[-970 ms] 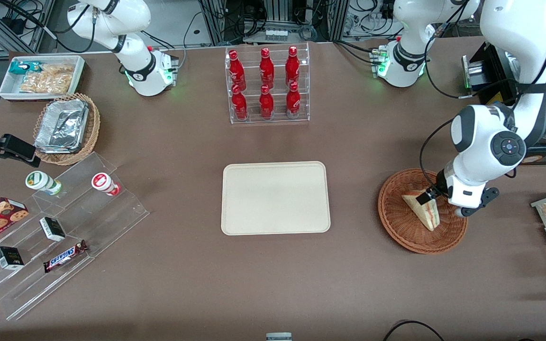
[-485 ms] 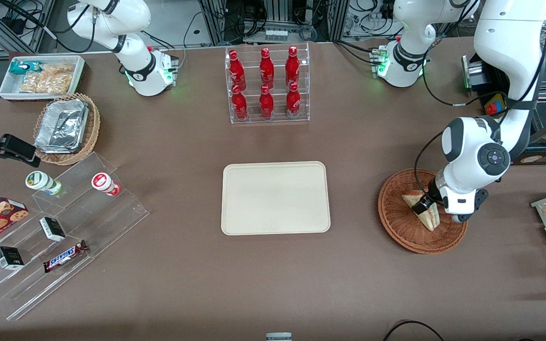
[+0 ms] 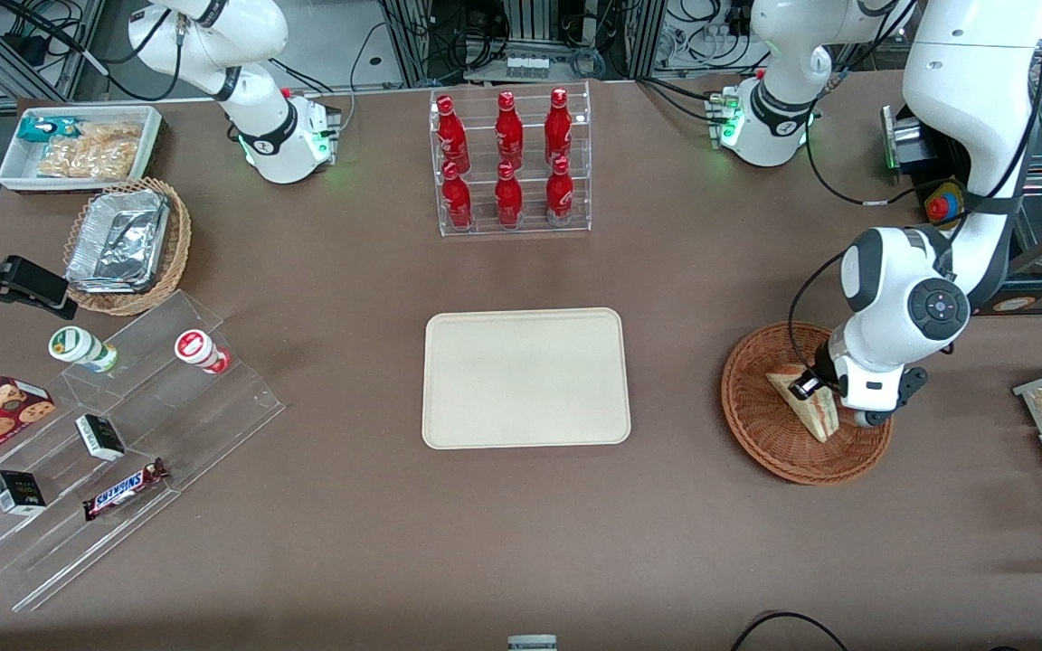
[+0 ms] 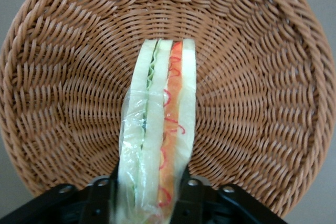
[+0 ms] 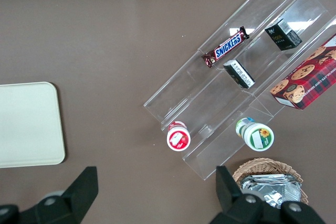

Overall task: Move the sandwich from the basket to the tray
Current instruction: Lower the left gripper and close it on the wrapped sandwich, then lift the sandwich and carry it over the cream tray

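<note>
I see the sandwich [image 4: 157,129] standing on its edge in the basket [image 4: 262,77], its long side pointing to 12 o'clock from my gripper [image 4: 149,195]. My two fingers squeeze its near end, one on each bread face. The tray [image 3: 525,378] waits toward 9 o'clock from the basket.

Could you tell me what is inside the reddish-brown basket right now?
Only the sandwich lies in the basket, wrapped in clear film, with the gripper down at one end, a finger on each side. The weave under the sandwich is covered.
</note>
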{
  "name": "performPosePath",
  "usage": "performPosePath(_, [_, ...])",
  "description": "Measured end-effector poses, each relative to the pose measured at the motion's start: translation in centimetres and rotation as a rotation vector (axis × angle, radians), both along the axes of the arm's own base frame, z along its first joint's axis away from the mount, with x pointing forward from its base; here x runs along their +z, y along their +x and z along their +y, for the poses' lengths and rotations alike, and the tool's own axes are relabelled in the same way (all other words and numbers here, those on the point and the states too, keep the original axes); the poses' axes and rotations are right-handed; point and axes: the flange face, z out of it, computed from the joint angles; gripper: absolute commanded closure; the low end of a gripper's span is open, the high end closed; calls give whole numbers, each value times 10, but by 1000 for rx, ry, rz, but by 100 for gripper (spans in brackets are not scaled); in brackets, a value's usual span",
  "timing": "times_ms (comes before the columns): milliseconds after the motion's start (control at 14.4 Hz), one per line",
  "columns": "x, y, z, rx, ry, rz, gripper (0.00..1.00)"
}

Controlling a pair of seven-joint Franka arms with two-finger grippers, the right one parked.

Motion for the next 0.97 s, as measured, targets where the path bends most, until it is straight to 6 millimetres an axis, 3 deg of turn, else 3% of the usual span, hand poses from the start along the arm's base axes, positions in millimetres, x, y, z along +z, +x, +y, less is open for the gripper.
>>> performPosePath(208, [20,4,-2,-146,-6,67,94])
performPosePath(416, [67,18,-22,-319,-22,97,93])
performPosePath(624, [97,22,-91,-418,-19,86,93])
performPosePath(970, [80,4,-226,-447,-6,88,93])
